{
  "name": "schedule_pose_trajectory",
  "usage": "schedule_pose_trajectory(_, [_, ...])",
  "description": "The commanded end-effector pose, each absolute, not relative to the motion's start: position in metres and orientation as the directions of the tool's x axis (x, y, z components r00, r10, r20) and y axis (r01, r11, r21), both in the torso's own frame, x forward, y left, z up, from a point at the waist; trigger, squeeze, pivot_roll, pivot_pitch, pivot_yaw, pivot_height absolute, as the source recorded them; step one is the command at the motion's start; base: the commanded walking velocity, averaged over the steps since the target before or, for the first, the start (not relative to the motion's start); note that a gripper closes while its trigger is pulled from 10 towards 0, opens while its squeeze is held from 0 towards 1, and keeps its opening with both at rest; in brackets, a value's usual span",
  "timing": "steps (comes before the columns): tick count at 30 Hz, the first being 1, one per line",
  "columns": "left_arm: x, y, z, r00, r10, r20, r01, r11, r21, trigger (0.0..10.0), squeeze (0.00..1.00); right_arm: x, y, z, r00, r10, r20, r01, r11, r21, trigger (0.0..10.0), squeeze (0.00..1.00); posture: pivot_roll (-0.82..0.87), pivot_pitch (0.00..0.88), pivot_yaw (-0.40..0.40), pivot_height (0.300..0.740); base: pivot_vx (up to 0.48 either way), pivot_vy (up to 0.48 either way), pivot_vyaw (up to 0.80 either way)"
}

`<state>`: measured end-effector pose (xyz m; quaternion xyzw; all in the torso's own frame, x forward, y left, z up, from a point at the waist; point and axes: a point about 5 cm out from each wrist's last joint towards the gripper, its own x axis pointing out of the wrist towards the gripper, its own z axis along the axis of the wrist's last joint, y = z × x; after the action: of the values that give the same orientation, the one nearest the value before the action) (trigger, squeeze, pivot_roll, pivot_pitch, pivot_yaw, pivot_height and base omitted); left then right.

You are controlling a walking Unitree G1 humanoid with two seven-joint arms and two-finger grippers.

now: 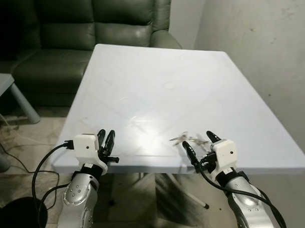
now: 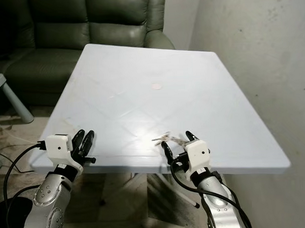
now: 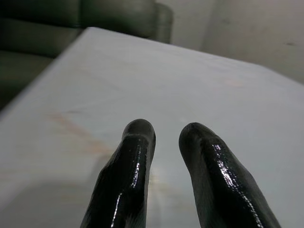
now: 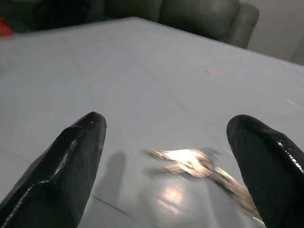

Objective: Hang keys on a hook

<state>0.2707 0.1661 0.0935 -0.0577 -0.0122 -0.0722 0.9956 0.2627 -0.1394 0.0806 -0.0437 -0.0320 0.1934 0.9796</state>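
A small bunch of silver keys (image 1: 185,139) lies on the white table (image 1: 156,79), close to its near edge and right of the middle. My right gripper (image 1: 197,139) is open at that edge, its two black fingers spread wide on either side of the keys (image 4: 190,164) and just short of them, not touching. My left gripper (image 1: 106,132) rests over the near left edge of the table, partly open with a clear gap between its fingers (image 3: 137,142) and nothing held.
A dark green leather sofa (image 1: 89,26) stands behind the table. A rough grey wall (image 1: 260,40) runs along the right side. A low pale side table (image 1: 1,84) and cables on the floor (image 1: 8,141) are at the left.
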Motion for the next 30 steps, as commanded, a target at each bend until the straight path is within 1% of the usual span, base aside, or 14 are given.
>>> schedule_pose_trajectory(1, [0.2724, 0.1613, 0.098, 0.987, -0.156, 0.045, 0.161, 0.98, -0.116, 10.0, 0.0, 0.2612, -0.1487, 0.0822, 0.934, 0.356, 0.044, -0.349, 0.93, -0.115, 10.0, 0.0, -0.04, 0.049, -0.066, 0.74, 0.0, 0.48, 0.0])
schedule_pose_trajectory(6, [0.273, 0.1608, 0.0984, 0.987, -0.154, 0.044, 0.158, 0.98, -0.119, 10.0, 0.0, 0.2601, -0.1498, 0.0825, 0.935, 0.354, 0.04, -0.347, 0.931, -0.116, 10.0, 0.0, -0.04, 0.05, -0.069, 0.74, 0.0, 0.48, 0.0])
schedule_pose_trajectory(12, [0.2724, 0.1609, 0.0984, 0.988, -0.149, 0.045, 0.152, 0.984, -0.097, 10.0, 0.0, 0.2591, -0.1501, 0.0823, 0.935, 0.352, 0.037, -0.346, 0.931, -0.117, 10.0, 0.0, -0.04, 0.052, -0.072, 0.74, 0.0, 0.0, 0.0])
schedule_pose_trajectory(27, [0.2728, 0.1603, 0.0997, 0.986, -0.161, 0.047, 0.165, 0.98, -0.114, 10.0, 0.0, 0.2608, -0.1485, 0.0836, 0.933, 0.359, 0.035, -0.353, 0.929, -0.114, 10.0, 0.0, -0.03, 0.049, -0.076, 0.74, 0.0, 0.0, 0.0])
schedule_pose_trajectory(30, [0.2726, 0.1602, 0.1001, 0.985, -0.163, 0.048, 0.167, 0.979, -0.114, 10.0, 0.0, 0.2611, -0.1478, 0.0835, 0.932, 0.36, 0.035, -0.354, 0.928, -0.112, 10.0, 0.0, -0.03, 0.047, -0.075, 0.74, 0.31, 0.0, 0.0])
